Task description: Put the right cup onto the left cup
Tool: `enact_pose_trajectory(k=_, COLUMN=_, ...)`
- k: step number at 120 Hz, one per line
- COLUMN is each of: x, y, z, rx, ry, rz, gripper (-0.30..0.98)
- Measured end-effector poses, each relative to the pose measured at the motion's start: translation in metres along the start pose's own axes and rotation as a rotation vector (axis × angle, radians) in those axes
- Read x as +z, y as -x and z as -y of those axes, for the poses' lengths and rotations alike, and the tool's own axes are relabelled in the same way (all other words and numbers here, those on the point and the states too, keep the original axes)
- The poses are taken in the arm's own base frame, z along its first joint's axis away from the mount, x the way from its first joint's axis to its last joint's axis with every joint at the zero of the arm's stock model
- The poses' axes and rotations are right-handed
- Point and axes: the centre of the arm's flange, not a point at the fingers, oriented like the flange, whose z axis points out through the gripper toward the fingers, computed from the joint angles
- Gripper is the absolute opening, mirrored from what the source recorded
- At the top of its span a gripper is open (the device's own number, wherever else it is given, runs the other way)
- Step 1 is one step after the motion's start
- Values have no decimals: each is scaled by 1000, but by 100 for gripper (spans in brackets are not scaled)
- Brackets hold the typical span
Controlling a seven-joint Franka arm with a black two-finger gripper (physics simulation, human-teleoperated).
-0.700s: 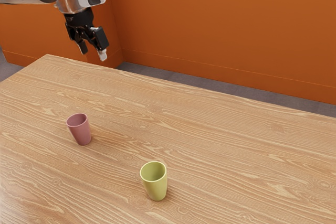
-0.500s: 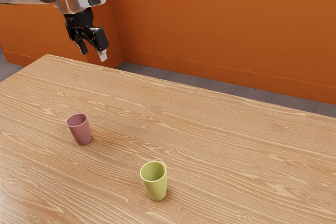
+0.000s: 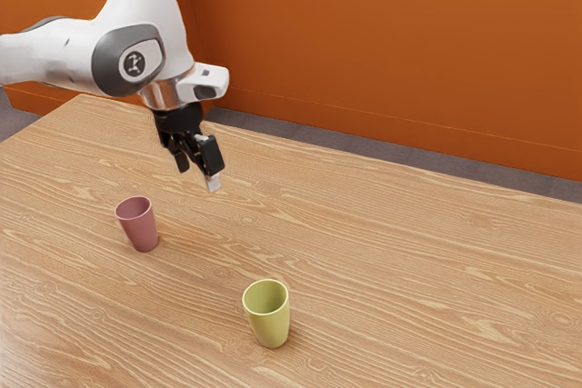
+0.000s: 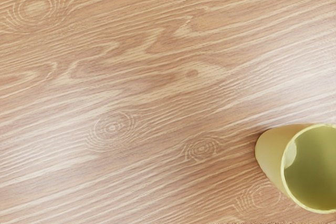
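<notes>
Begin with the yellow-green cup [image 3: 269, 323], most likely the task's right one: upright on the tabletop [image 3: 391, 261], mouth up, not yet grasped. Seen from above in the wrist view too, off to one side rather than squarely under the hand. Next outward, well apart from it, the pink cup [image 3: 138, 226], likewise upright and mouth up, presumably meant to receive the other. Higher up, in the air above the wood, the claw [image 3: 198, 177], spread and gripping nothing. So judged as early in the task: approach under way at best, with grasping, lifting, carrying, lining up over the pink rim and releasing all left to do. Beyond the tabletop, an orange wall [image 3: 382, 52], too far back to hinder. Best to keep from brushing the pink cup when lowering onto it.
</notes>
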Motion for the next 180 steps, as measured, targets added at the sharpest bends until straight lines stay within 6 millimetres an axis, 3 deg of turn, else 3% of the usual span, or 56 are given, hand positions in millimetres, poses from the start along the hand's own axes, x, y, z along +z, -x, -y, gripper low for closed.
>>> enact_pose_trajectory(k=8, x=9, y=-1, z=-24, rx=38, ry=-4, rz=4, gripper=69)
enact_pose_trajectory(k=15, x=31, y=1, z=-35, rx=53, ry=-5, rz=21, gripper=69)
enact_pose_trajectory(k=40, x=101, y=7, z=-33, rx=30, ry=7, rz=46, gripper=69)
enact_pose_trajectory(k=57, x=115, y=11, z=-58, rx=59, ry=2, rz=16, gripper=69)
enact_pose_trajectory(k=77, x=145, y=24, z=-88, rx=98, ry=3, rz=11, gripper=69)
enact_pose_trajectory(k=121, x=194, y=9, z=-85, rx=66, ry=22, rz=5, gripper=68)
enact_pose_trajectory(k=130, x=200, y=8, z=-86, rx=63, ry=24, rz=6, gripper=59)
enact_pose_trajectory(k=153, x=202, y=6, z=-97, rx=68, ry=21, rz=-3, gripper=15)
enact_pose_trajectory(k=180, x=200, y=5, z=-106, rx=72, ry=17, rz=-11, gripper=-3)
